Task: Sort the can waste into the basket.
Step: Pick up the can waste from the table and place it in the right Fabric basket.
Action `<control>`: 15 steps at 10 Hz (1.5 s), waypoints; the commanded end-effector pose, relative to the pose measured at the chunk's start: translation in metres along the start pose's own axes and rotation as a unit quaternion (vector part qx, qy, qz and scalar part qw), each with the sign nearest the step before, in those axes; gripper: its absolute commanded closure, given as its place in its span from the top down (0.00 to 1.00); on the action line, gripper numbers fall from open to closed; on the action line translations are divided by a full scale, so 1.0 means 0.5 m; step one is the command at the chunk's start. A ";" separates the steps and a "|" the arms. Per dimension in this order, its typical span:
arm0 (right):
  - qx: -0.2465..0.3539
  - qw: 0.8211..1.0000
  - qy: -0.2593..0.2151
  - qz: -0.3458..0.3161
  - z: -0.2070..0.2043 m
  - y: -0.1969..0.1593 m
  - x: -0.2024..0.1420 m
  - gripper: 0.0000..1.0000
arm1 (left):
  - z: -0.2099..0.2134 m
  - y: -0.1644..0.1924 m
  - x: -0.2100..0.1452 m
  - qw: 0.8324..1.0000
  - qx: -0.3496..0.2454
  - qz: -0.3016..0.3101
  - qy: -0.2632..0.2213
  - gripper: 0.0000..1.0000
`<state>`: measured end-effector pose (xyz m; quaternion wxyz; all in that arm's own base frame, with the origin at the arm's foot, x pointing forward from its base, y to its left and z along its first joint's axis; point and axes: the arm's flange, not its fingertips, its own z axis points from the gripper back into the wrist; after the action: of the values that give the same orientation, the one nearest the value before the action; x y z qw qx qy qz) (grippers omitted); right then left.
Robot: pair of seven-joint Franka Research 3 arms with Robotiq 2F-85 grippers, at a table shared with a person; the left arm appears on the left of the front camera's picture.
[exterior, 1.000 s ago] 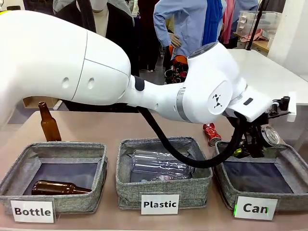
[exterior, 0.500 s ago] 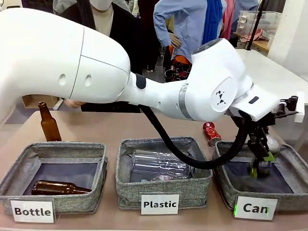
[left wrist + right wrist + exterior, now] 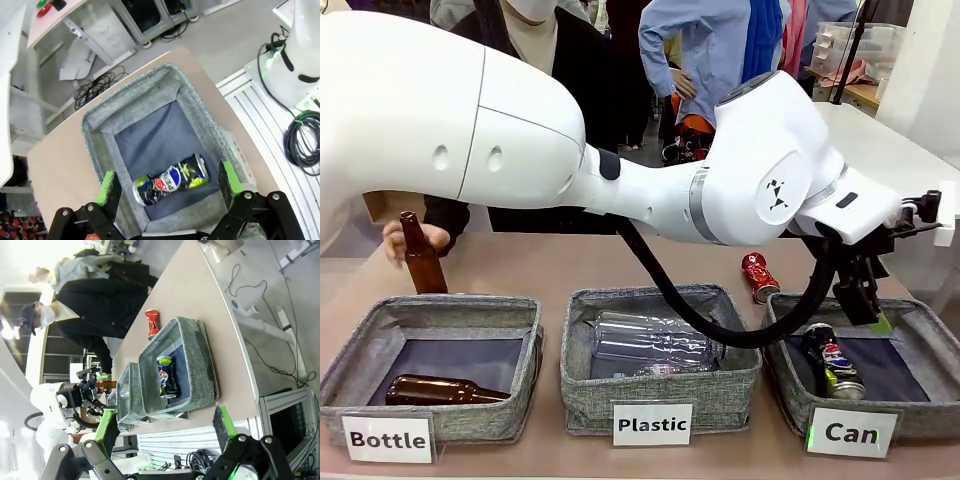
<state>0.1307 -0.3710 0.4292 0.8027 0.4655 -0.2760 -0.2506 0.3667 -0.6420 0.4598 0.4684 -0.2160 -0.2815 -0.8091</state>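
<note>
The black-and-blue crushed can [image 3: 832, 361] lies on the dark floor of the grey "Can" basket [image 3: 918, 322] at the front right. My left gripper [image 3: 865, 300] hangs just above that basket, open and holding nothing. Looking down from the left wrist, the can [image 3: 170, 180] rests free between my spread green pads [image 3: 109, 186] inside the basket [image 3: 131, 95]. The shiny red can [image 3: 758, 277] lies on the table behind the basket. My right gripper [image 3: 165, 424] is open and off to the side, facing the basket [image 3: 202, 365], the black-and-blue can [image 3: 166, 374] and the red can [image 3: 152, 322].
The "Plastic" basket [image 3: 660, 400] in the middle holds clear bottles. The "Bottle" basket [image 3: 360, 350] at the left holds a lying brown bottle [image 3: 445, 390]. A person's hand [image 3: 392, 240] holds an upright brown bottle [image 3: 420, 258] at the back left. My left arm spans the table.
My left gripper opened over the "Can" basket and the black-and-blue can dropped from it onto the basket floor. A person's hand came to the upright brown bottle.
</note>
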 end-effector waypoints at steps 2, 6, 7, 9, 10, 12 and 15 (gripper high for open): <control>-0.008 1.000 0.004 0.002 0.008 0.003 -0.011 1.00 | 0.051 -0.047 0.006 0.999 -0.039 0.011 0.001 1.00; 0.022 0.998 0.061 0.007 -0.063 0.049 0.007 1.00 | 0.176 -0.122 -0.027 0.994 -0.077 0.044 0.063 1.00; 0.015 0.996 0.087 0.024 -0.109 0.084 -0.002 1.00 | 0.228 -0.134 -0.051 0.992 -0.065 0.087 0.066 1.00; 0.000 0.985 0.159 0.064 -0.212 0.146 -0.016 1.00 | 0.316 -0.146 -0.101 0.986 -0.032 0.151 0.059 1.00; 0.005 0.979 0.193 0.073 -0.266 0.179 -0.029 1.00 | 0.357 -0.154 -0.131 0.983 -0.019 0.175 0.060 1.00; 0.017 0.967 0.239 0.080 -0.375 0.230 -0.070 1.00 | 0.408 -0.171 -0.185 0.980 0.004 0.196 0.037 1.00; 0.017 0.980 0.172 0.095 -0.372 0.224 -0.075 1.00 | 0.420 -0.172 -0.210 0.979 -0.009 0.205 0.010 1.00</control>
<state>0.2501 -0.1787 0.4421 0.8545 0.4971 -0.1395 -0.0578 0.3656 -0.4067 0.5372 0.6353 -0.2518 -0.2183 -0.6966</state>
